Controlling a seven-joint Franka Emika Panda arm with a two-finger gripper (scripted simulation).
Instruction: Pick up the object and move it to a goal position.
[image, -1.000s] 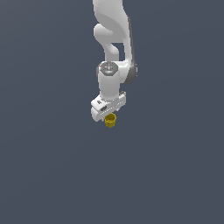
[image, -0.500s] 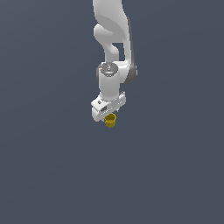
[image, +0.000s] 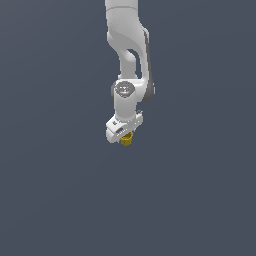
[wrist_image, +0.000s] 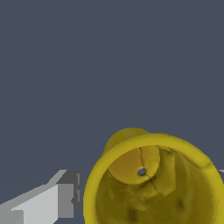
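Observation:
The object, a small mustard-yellow cup (image: 127, 140), sits just under the white hand in the exterior view. My gripper (image: 125, 136) is lowered over it from above. In the wrist view the cup (wrist_image: 153, 183) fills the lower part, open mouth toward the camera, showing its inside and a small hole in its bottom. One of my fingers (wrist_image: 52, 203) stands beside the cup's rim with a thin gap showing. The other finger is only a sliver at the picture's edge. The jaws straddle the cup and do not visibly press it.
A plain dark grey-blue surface (image: 60, 200) surrounds the arm on all sides. The white arm (image: 125, 45) comes down from the top of the exterior view. No other objects or goal marker show.
The hand has come down a little closer onto the cup. The cup has stayed in the same spot.

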